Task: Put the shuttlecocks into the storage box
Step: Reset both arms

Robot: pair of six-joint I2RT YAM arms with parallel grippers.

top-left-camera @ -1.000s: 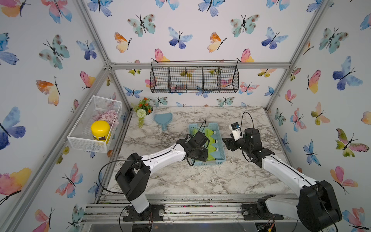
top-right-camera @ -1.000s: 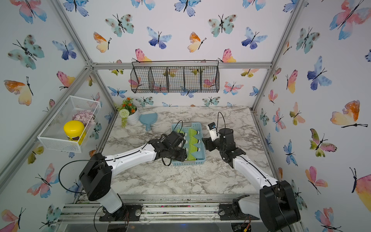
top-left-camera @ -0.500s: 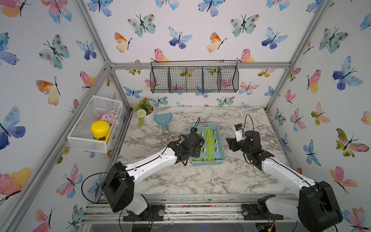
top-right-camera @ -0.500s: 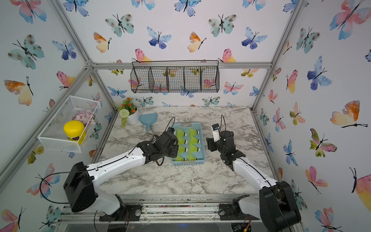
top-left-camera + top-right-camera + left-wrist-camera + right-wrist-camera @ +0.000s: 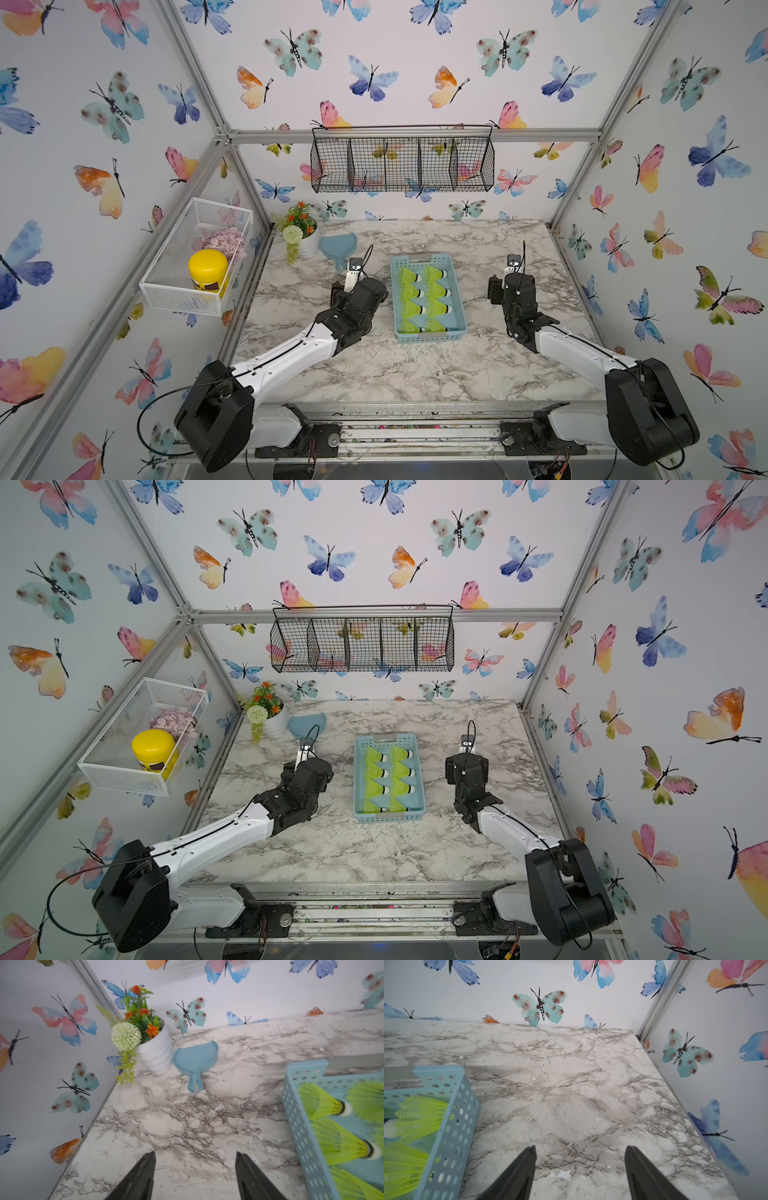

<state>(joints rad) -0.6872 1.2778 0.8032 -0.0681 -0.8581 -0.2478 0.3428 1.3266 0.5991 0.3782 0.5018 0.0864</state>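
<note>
The light blue storage box (image 5: pixel 428 337) (image 5: pixel 388 816) stands mid-table in both top views. Several neon yellow-green shuttlecocks (image 5: pixel 409 308) (image 5: pixel 374 789) lie in it in two rows, white tips to the right. My left arm (image 5: pixel 357 299) is on the table left of the box, and my right arm (image 5: pixel 517 299) is to its right. The left gripper (image 5: pixel 195 1154) is open over bare marble, with the box wall (image 5: pixel 299 1126) and shuttlecocks (image 5: pixel 318 1103) beside it. The right gripper (image 5: pixel 580 1148) is open too, nothing between its fingers, beside the box wall (image 5: pixel 454 1132).
A white pot of artificial flowers (image 5: pixel 305 241) and a blue scoop (image 5: pixel 338 247) sit at the back left of the table. A white mesh basket (image 5: pixel 178 295) holding a yellow-lidded jar hangs on the left wall. A black wire basket (image 5: pixel 403 166) hangs on the back wall.
Both arms have drawn away from the box, the left one to the left and the right one to the right. Both sets of jaws have widened.
</note>
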